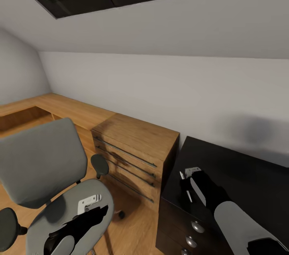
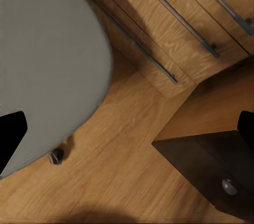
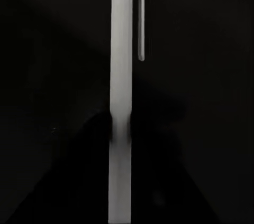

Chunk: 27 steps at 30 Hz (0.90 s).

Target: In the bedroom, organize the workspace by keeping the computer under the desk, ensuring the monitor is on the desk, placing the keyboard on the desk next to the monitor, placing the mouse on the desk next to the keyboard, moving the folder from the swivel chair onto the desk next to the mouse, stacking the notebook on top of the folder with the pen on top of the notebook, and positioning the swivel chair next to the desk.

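The swivel chair [image 1: 40, 158] stands at the left, its grey seat [image 2: 47, 65] bare. My left gripper [image 1: 94, 209] hovers over the seat's front edge; its fingers [image 2: 10, 139] stand wide apart, open and empty. At the right is the black desk [image 1: 241, 166], with my right gripper [image 1: 185, 186] low over its left end. That gripper is shut on the pen [image 1: 188, 196], a thin white stick with a clip. In the right wrist view the pen [image 3: 120, 49] runs lengthwise, pinched between the dark fingers over the black top. The computer, monitor, keyboard, mouse, folder and notebook are out of view.
A light wooden dresser [image 1: 132, 154] with long bar handles stands between chair and desk, against the sloped white wall. The desk's dark drawers carry round silver knobs [image 1: 196, 227]. A low wooden bench [image 1: 60, 106] runs along the wall. Wood floor [image 2: 132, 145] lies open between chair and desk corner.
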Available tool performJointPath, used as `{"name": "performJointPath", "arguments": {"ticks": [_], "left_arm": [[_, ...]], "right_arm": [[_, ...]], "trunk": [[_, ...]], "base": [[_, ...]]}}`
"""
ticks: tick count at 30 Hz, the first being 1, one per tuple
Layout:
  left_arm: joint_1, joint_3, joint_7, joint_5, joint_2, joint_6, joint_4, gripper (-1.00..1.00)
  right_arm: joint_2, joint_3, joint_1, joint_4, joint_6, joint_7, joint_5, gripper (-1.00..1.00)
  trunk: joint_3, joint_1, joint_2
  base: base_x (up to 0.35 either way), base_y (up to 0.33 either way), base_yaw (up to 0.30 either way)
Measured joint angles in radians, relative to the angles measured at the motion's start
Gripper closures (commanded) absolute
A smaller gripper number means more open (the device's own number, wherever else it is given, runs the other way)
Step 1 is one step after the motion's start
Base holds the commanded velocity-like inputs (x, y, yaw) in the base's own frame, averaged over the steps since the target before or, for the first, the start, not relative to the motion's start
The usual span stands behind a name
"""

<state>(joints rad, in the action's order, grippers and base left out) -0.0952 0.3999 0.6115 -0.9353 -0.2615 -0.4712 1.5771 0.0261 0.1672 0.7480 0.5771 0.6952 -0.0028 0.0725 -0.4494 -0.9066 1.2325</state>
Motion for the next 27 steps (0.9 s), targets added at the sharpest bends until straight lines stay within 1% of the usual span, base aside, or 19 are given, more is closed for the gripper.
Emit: {"name": "performJointPath", "arguments": {"ticks": [10,12,14,16,18,19,22,25,26,27], "left_arm": [[0.000,0.000,0.000,0.000,0.000,0.001,-0.001,-1.00],[0.000,0.000,0.001,0.001,0.000,0.001,-0.001,-1.00],[0.000,0.000,0.000,0.001,0.000,0.001,-0.002,-1.00],[0.000,0.000,0.000,0.001,0.000,0.001,-0.002,-1.00],[0.000,0.000,0.001,0.003,0.001,0.001,-0.001,-1.00],[0.000,0.000,0.000,0.004,0.001,0.003,-0.002,-1.00],[0.000,0.000,0.000,0.006,0.002,0.004,-0.001,-1.00],[0.000,0.000,0.000,0.007,0.003,0.005,-0.001,-1.00],[0.000,0.000,0.001,0.007,0.003,0.005,-0.001,-1.00],[0.000,0.000,0.001,0.007,0.003,0.005,-0.001,-1.00]], "right_arm": [[0.000,-0.003,0.000,0.037,-0.003,-0.002,0.000,1.00],[0.000,-0.004,0.000,0.066,-0.002,-0.005,-0.001,1.00],[0.000,-0.006,-0.003,0.170,0.008,-0.008,-0.001,1.00],[0.000,-0.023,-0.009,0.269,0.033,-0.012,-0.001,1.00],[-0.005,-0.079,-0.044,0.391,0.076,-0.025,-0.002,1.00],[-0.007,-0.092,-0.059,0.428,0.084,-0.028,-0.001,1.00],[-0.008,-0.110,-0.078,0.490,0.095,-0.031,0.000,1.00],[-0.009,-0.115,-0.086,0.526,0.100,-0.031,0.007,1.00],[-0.009,-0.117,-0.088,0.542,0.100,-0.031,0.027,1.00],[-0.009,-0.118,-0.089,0.547,0.101,-0.032,0.036,1.00]], "trunk": [[0.031,0.038,-0.070],[0.038,0.046,-0.084],[0.044,0.053,-0.098],[0.050,0.061,-0.112],[0.056,0.069,-0.126],[0.060,0.073,-0.133],[0.069,0.085,-0.154],[0.078,0.096,-0.175],[0.082,0.100,-0.182],[0.085,0.104,-0.189]], "base": [[-0.334,0.000,0.000],[-0.341,-0.013,0.000],[-0.341,-0.054,0.000],[-0.342,-0.092,0.000],[-0.333,-0.119,0.000],[-0.252,-0.109,0.000],[-0.142,-0.063,0.000],[-0.037,-0.017,0.000],[-0.009,-0.004,0.000],[-0.006,-0.003,0.000]]}}
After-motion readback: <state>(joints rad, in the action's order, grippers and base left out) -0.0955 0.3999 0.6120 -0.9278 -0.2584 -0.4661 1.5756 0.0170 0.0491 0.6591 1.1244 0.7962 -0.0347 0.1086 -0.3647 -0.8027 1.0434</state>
